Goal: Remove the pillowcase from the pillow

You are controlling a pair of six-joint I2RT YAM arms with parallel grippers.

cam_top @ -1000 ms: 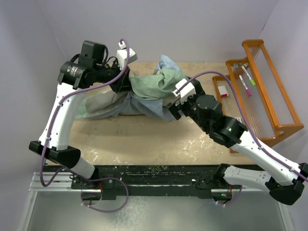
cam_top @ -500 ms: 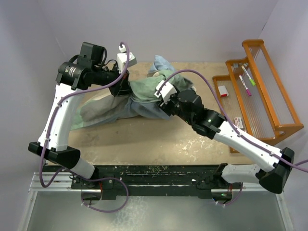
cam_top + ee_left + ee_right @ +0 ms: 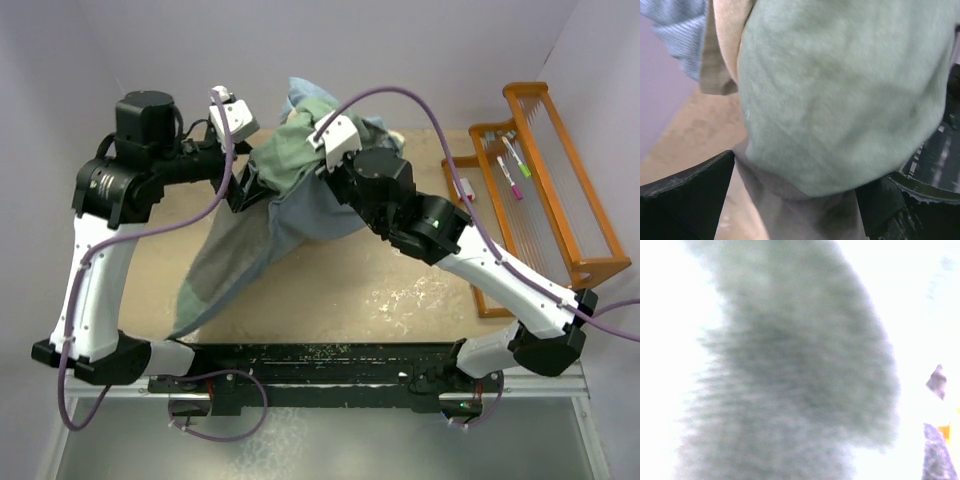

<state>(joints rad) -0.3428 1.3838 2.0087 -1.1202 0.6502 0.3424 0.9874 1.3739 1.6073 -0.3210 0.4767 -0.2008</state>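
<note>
Right end effector (image 3: 246,188) is against the hanging pillowcase (image 3: 285,215), grip unclear.

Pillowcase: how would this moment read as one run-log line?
pillowcase held up, tail draping to table | left pincer open at pillowcase | right pincer against pillowcase, grip unclear | pillow not visible

Pillowcase (image 3: 285,205) drapes onto table (image 3: 340,295), left of rack (image 3: 548,185).

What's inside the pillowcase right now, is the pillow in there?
Only cloth shows: the pillowcase hangs limp, blue-grey lining exposed near its top. No pillow is visible; the folds cover whatever might be inside.
</note>
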